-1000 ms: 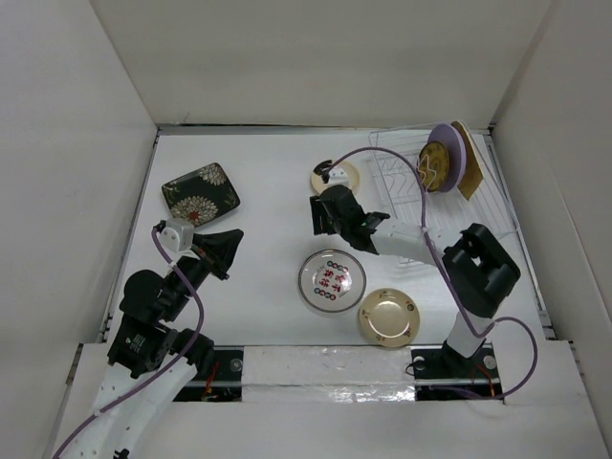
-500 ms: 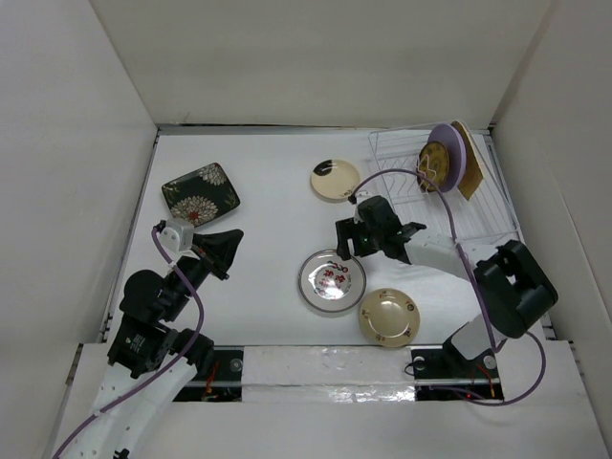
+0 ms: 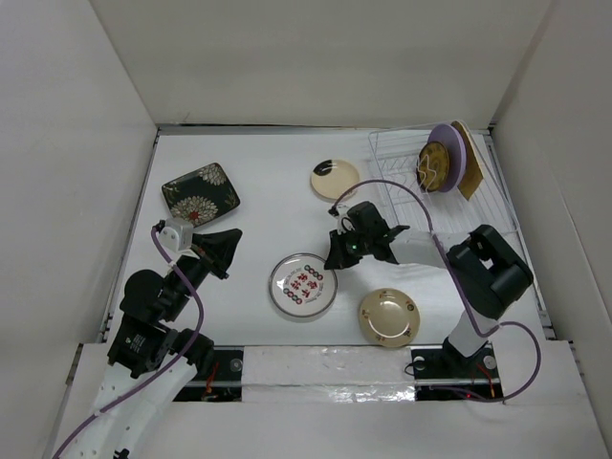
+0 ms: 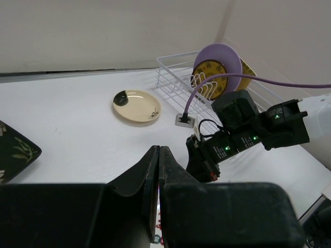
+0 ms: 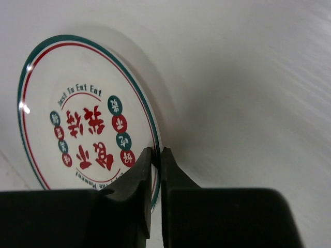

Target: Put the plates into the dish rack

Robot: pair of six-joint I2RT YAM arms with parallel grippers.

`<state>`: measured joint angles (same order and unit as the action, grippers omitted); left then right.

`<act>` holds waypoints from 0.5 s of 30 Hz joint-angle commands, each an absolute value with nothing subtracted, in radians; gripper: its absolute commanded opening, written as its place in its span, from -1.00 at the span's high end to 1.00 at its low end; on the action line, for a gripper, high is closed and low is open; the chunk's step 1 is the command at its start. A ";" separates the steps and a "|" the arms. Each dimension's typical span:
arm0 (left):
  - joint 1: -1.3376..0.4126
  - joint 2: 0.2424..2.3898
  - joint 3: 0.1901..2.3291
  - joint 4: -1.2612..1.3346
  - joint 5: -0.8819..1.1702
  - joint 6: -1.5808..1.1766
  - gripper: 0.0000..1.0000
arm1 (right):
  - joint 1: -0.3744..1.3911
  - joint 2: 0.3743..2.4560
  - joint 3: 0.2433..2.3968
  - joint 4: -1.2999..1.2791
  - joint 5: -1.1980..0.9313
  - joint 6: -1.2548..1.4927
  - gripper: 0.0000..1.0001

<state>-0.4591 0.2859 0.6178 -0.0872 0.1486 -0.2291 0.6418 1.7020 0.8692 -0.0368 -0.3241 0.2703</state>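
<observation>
Red-patterned plate (image 5: 77, 119) dragged leftward, "Just To Eat" print, right gripper (image 5: 156, 154) pinching rim, left gripper (image 4: 158, 151) pressed together

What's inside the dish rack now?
Three upright plates in the dish rack: yellow patterned plate, lilac plate, tan plate behind. The lilac one hides most of the tan one.
</observation>
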 commanded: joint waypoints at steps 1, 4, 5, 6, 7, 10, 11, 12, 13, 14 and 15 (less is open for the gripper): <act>-0.465 0.288 0.653 -0.055 0.137 -0.226 1.00 | 0.666 1.762 0.877 0.012 -0.425 0.265 0.98; -0.465 0.287 0.653 -0.055 0.133 -0.225 1.00 | 0.687 1.779 0.888 0.087 -0.480 0.304 1.00; -0.465 0.287 0.653 -0.057 0.133 -0.224 1.00 | 0.687 1.779 0.888 0.112 -0.500 0.317 1.00; -0.465 0.285 0.653 -0.057 0.132 -0.225 1.00 | 0.687 1.778 0.888 0.161 -0.512 0.343 1.00; -0.465 0.285 0.653 -0.057 0.130 -0.225 1.00 | 0.698 1.770 0.887 0.188 -0.520 0.360 1.00; -0.465 0.285 0.653 -0.055 0.129 -0.225 1.00 | 0.709 1.709 0.876 0.290 -0.526 0.420 1.00; -0.465 0.285 0.653 -0.055 0.129 -0.224 1.00 | 0.709 1.683 0.871 0.310 -0.517 0.432 1.00; -0.465 0.285 0.653 -0.054 0.129 -0.225 1.00 | 0.709 1.627 0.871 0.340 -0.511 0.454 1.00; -0.465 0.285 0.653 -0.054 0.129 -0.225 1.00 | 0.709 1.596 0.873 0.348 -0.500 0.459 1.00; -0.465 0.285 0.653 -0.055 0.127 -0.225 1.00 | 0.709 1.566 0.873 0.354 -0.480 0.465 1.00; -0.465 0.284 0.653 -0.055 0.127 -0.224 1.00 | 0.687 1.513 0.876 0.368 -0.473 0.475 1.00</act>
<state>-0.4591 0.2859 0.6178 -0.0883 0.1337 -0.2291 0.7025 1.6550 0.8661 0.2054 -0.4988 0.4271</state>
